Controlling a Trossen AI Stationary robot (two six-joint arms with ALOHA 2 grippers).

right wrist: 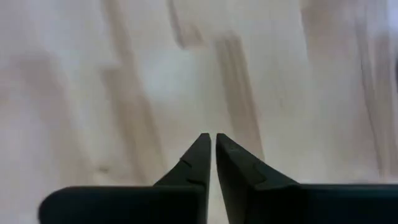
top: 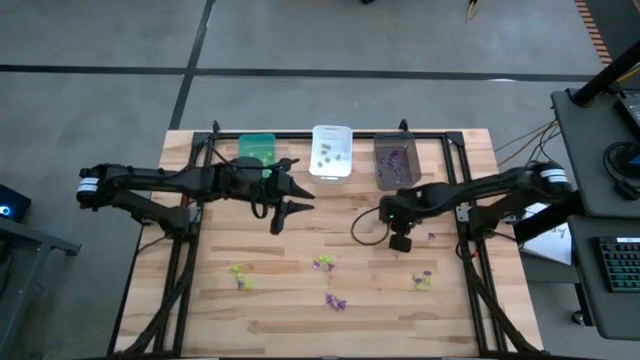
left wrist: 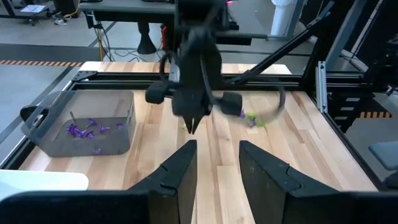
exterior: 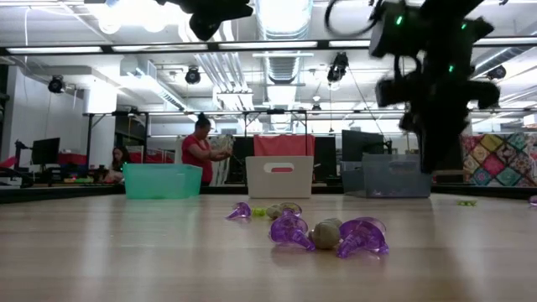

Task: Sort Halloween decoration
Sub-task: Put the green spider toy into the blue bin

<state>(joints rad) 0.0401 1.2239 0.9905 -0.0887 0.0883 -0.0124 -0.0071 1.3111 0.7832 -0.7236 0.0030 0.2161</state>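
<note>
Overhead arrangement of both arms above the wooden surface [top: 300, 300]. Three bins stand in a row along the far edge: a green bin [top: 257, 150] at left, a white bin [top: 331, 151] in the middle holding a few greyish pieces, and a dark grey bin [top: 396, 162] at right holding purple pieces. The remaining Halloween decoration [top: 335, 301] lies scattered across the near half of the surface in small purple and yellow-green clusters: one at near left, two near the centre, one at near right, with a single purple piece just right of the right arm's tip.

The left hand [top: 287, 197] hovers just near of the green bin, its fingers [left wrist: 180, 168] parted and released, nothing between them. The right hand [top: 400, 243] points down at bare wood near of the dark grey bin; its fingers [right wrist: 198, 158] are almost closed, a thin slit between the tips, and nothing is grasped.

In the low view two people show in the room beyond the bins.
</note>
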